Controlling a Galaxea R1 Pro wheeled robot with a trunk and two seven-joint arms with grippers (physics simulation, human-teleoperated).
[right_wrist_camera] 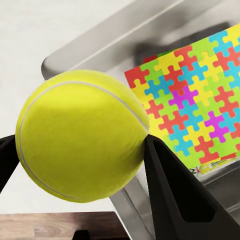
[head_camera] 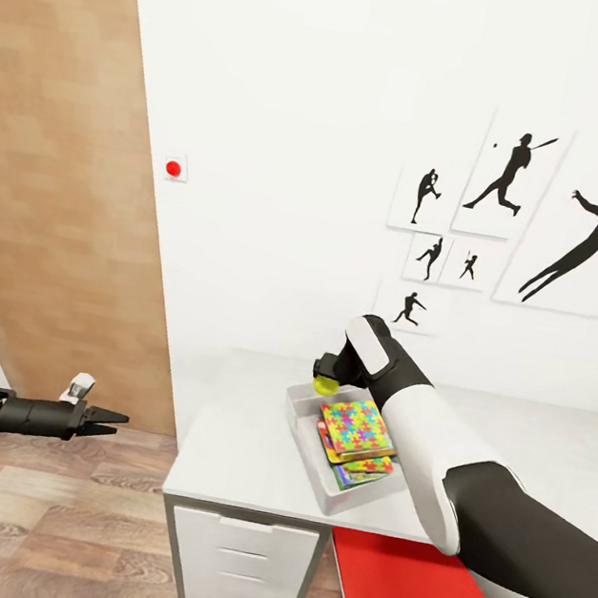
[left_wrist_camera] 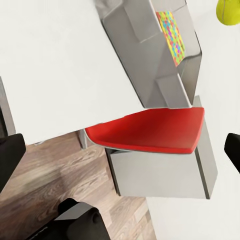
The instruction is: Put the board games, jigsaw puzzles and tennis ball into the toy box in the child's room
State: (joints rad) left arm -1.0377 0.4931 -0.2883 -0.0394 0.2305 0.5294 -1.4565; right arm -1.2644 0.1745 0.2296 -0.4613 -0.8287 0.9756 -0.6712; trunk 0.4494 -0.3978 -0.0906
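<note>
My right gripper is shut on the yellow-green tennis ball, holding it just above the far end of the light-grey toy box on the white table. A jigsaw puzzle lies on top inside the toy box, with edges of board games showing under it. My left gripper hangs open over the wood floor, left of the table. The left wrist view looks at the toy box, the puzzle and the ball.
A red chair stands at the table's front right. The table has pale drawer fronts. Behind it a white wall carries black sports silhouettes and a red button. A wood panel stands at left.
</note>
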